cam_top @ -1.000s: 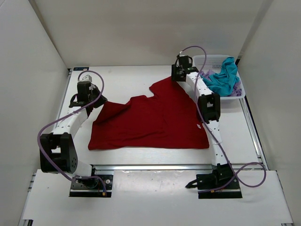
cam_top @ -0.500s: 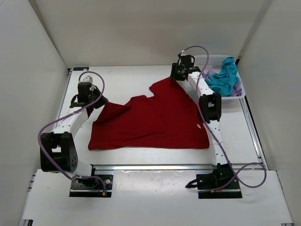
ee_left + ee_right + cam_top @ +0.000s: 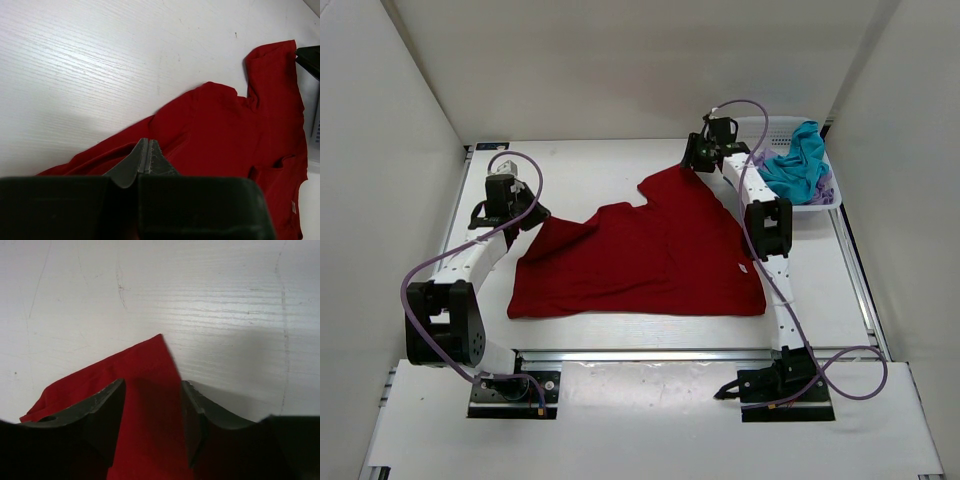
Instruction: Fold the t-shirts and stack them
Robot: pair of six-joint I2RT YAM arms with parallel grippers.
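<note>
the only label in view was a small white tag [image 3: 742, 267] on the red shirt [image 3: 640, 255], near its 4 o'clock corner. it also showed in the left wrist view [image 3: 294, 206], and its print was too small to read.

the red shirt lay spread over the middle of the white tabletop [image 3: 590, 170], mostly flat, with a peak rising toward 1 o'clock and a narrow point drawn out toward 9 o'clock. the left claw [image 3: 523, 215] sat at that 9 o'clock point. in its own view its fingers [image 3: 146, 147] were pressed tight together, clenched on the edge of the red cloth. the right claw [image 3: 696, 158] stood over the 1 o'clock peak. in its wrist view the two fingers were spread apart, released, with the pointed red corner [image 3: 152, 390] lying on the tabletop between them.

at 2 o'clock on the tabletop stood a white mesh basket [image 3: 760, 125]. the teal shirt [image 3: 798, 165] was heaped in it and draped over its rim, and a bit of the lavender shirt [image 3: 826, 193] showed beneath it. the right arm [image 3: 765, 225] stretched across the red shirt's 3 o'clock edge and hid a strip of it. purple cables [image 3: 425, 265] looped along both arms. plain white walls [image 3: 620, 60] closed in the tabletop at 9, 12 and 3 o'clock.
</note>
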